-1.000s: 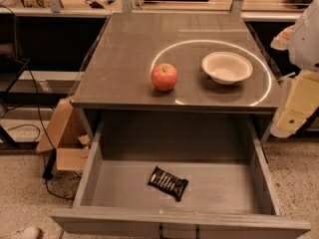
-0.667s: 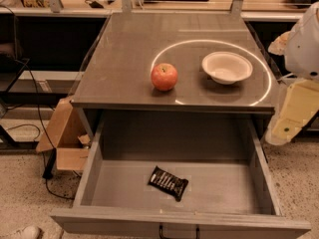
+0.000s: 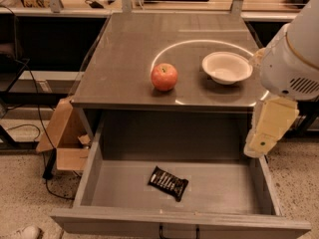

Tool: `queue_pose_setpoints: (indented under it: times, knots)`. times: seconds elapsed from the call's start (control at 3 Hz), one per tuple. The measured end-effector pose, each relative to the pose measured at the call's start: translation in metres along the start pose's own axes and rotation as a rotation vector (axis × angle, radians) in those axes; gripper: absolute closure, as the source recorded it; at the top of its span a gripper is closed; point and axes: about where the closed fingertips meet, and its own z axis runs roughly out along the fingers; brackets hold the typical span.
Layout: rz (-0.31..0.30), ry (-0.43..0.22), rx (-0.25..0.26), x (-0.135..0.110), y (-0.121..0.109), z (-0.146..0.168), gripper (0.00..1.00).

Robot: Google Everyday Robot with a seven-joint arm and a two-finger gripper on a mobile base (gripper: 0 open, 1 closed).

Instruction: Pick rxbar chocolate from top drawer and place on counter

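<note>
One black snack bar (image 3: 168, 183) flat on the floor of the pulled-out top drawer (image 3: 227, 190), near its front middle. Red apple (image 3: 164, 76) and white bowl (image 3: 227, 67) apart on the counter (image 3: 124, 54). Cream gripper (image 3: 267, 132) hanging over the drawer's right wall, open and empty.

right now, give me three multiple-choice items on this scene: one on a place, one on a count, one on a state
1. Where does the rxbar chocolate lie? A on the floor; B in the top drawer; C on a shelf.
2. How many things rest on the counter? A one; B two; C four.
3. How is the top drawer? A pulled open; B shut; C taken out.
Answers: 1 B, the bar lies on the drawer's grey bottom. 2 B, only the red apple and white bowl. 3 A, its inside shows. The gripper hangs by the drawer's right wall, apart from the bar.
</note>
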Motion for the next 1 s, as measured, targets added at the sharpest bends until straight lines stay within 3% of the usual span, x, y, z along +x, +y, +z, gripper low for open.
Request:
queue_pose_setpoints:
  times: [0.33, 0.67, 1.0]
  knots:
    - [-0.013, -0.024, -0.016, -0.008, 0.014, 0.013, 0.0]
    - [-0.036, -0.046, -0.078, -0.021, 0.038, 0.051, 0.0]
    - [-0.037, -0.042, -0.076, -0.022, 0.04, 0.055, 0.0]
